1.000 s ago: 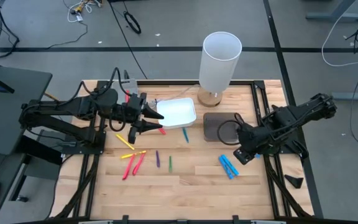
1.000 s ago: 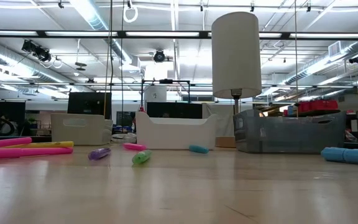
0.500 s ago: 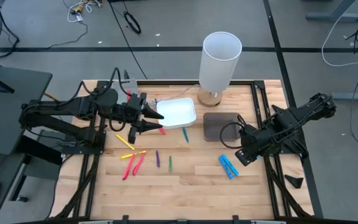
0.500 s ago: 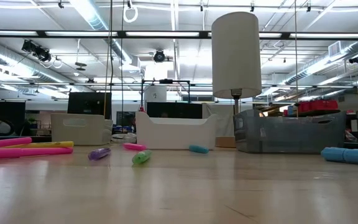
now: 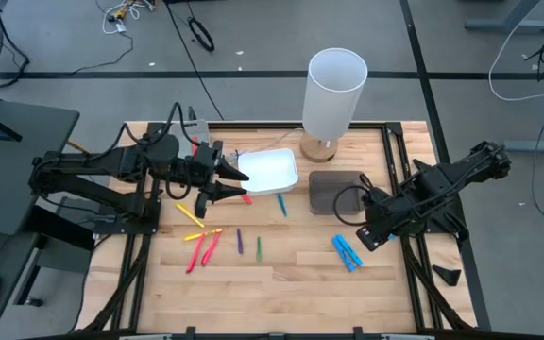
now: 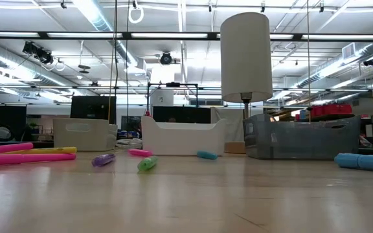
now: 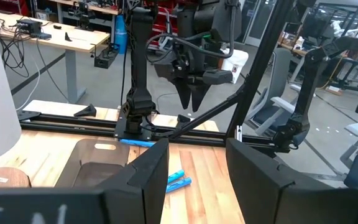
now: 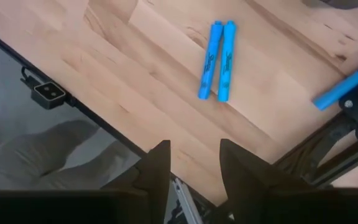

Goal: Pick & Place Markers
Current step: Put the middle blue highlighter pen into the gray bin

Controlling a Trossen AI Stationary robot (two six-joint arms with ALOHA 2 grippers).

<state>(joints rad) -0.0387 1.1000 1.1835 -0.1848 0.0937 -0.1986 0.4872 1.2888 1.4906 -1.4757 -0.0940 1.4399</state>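
The right gripper [image 5: 370,236], jaws apart and empty, hovers near two blue stick markers [image 5: 347,252] lying side by side on the wooden table [image 5: 291,283] — descend centred over one only. The left gripper [image 5: 239,186], jaws apart, waits by the white plastic tray [image 5: 270,171].

blue markers: three, two [image 8: 211,59] [image 8: 225,60] lying side by side and one [image 8: 344,90] apart
pink markers: at least three
yellow markers: two [image 5: 189,214] [image 5: 202,233]
purple marker: one [image 5: 239,241]
green marker: one [image 5: 259,247]
teal marker: one [image 5: 283,206]
trays: three, one white [image 5: 270,172], one dark [image 5: 331,192], one grey
lamp: one [image 5: 332,99]
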